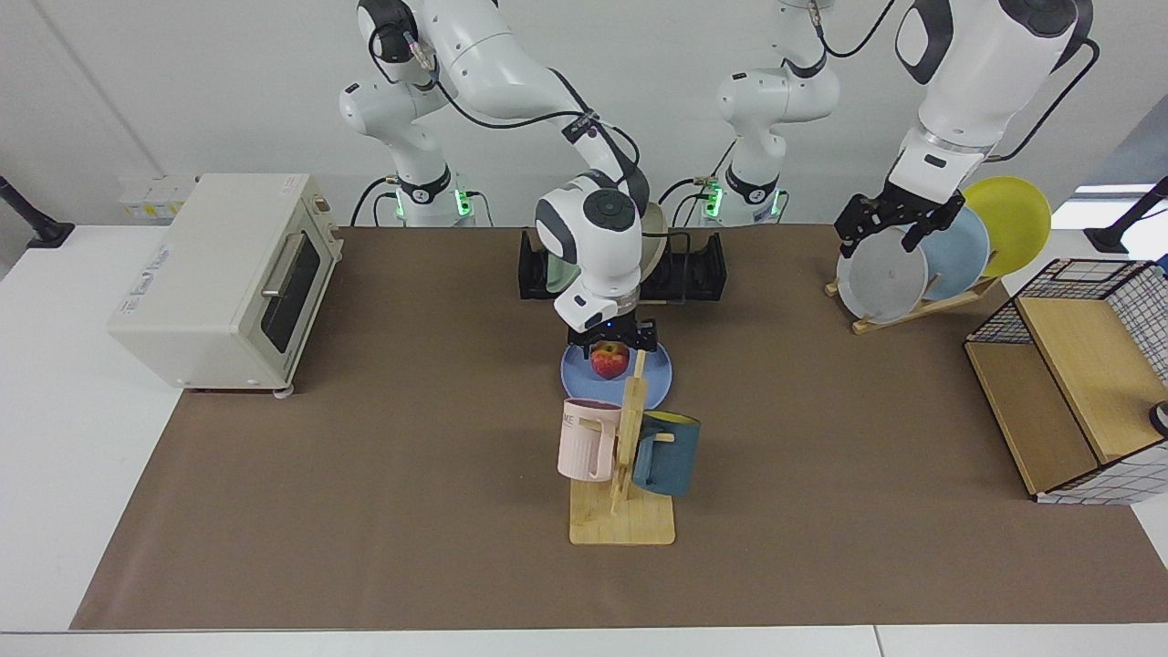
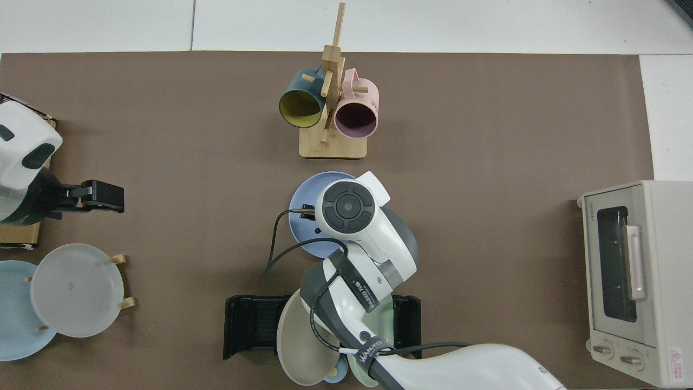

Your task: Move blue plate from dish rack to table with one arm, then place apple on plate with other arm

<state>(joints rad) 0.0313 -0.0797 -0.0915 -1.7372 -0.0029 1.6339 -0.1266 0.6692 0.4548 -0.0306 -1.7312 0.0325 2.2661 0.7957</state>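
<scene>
Blue plate [image 1: 579, 374] flat on the brown mat [image 1: 365, 474], near the middle of the desk [image 1: 55, 411], between the dish rack [image 1: 693, 269] and the wooden mug stand [image 1: 623, 520]. On the plate, the apple [image 1: 610, 360], upright, near its centre.

White desk top, mostly under the mat; plain white wall behind. At one end of the desk a cream toaster oven [image 1: 228, 278], door closed. At the other end a wire basket [image 1: 1077, 383] with wooden shelves inside.

Right gripper [image 1: 611, 339] directly over the apple, pointing down, fingers apart on either side of the fruit and seemingly not pressing it. Hidden under the arm's own wrist in the top view.

Left gripper [image 1: 890, 228] waiting high above the light wooden plate rack [image 1: 912, 306], open.

In the black dish rack: a beige plate [image 2: 298, 336] standing on edge, partly hidden by the right arm. In the wooden plate rack: a grey-white plate [image 1: 881, 287], a sky-blue plate [image 1: 963, 251] and a yellow plate [image 1: 1017, 224], all leaning. On the mug stand: a pink mug [image 1: 584, 443] and a dark teal mug [image 1: 666, 452], each on a peg.
</scene>
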